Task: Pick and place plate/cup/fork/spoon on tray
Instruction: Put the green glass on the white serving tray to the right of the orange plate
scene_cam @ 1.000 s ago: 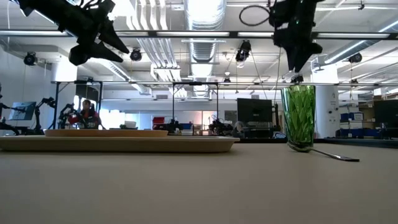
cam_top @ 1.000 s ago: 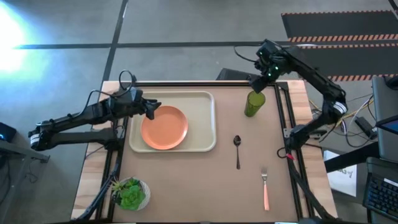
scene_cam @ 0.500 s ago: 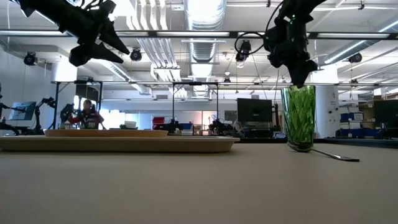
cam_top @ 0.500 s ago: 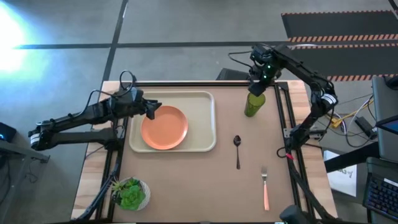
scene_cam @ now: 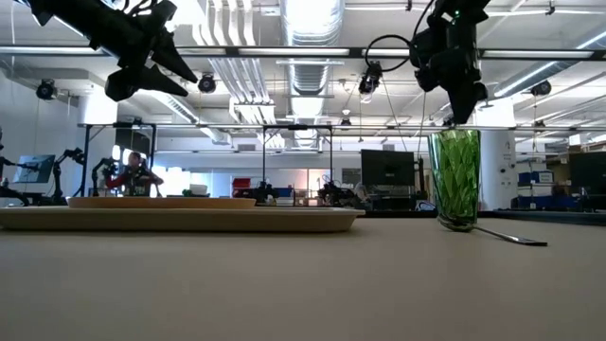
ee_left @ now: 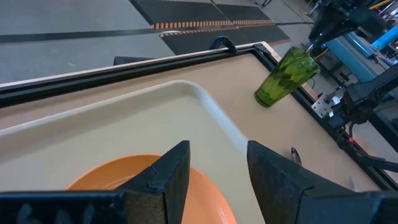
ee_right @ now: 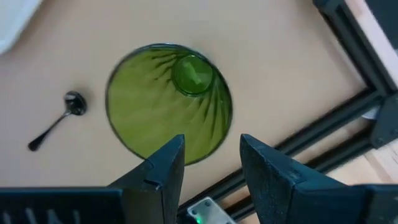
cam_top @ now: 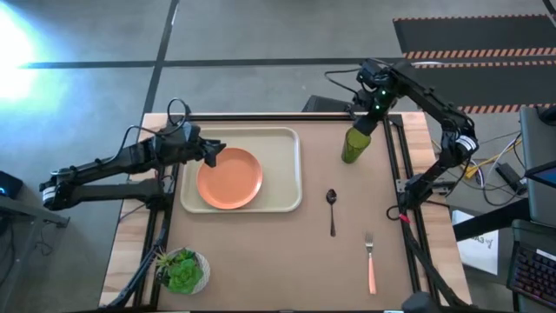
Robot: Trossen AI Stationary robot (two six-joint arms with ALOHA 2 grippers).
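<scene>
The orange plate lies flat in the cream tray at the table's far left. My left gripper hangs open above the plate's left edge and also shows in the left wrist view. The green cup stands upright on the table at the far right. My right gripper is open just above the cup's rim, its fingers pointing down over the cup's mouth. The dark spoon and the pink-handled fork lie on the table nearer the front.
A white bowl of green leaves stands at the near left corner. Black rails run along the table's right and far edges, close to the cup. Bare table lies between the tray and the spoon.
My right gripper has swung a little toward the table's left over the cup and then back toward the right, staying open and above the rim. The cup has not moved.
</scene>
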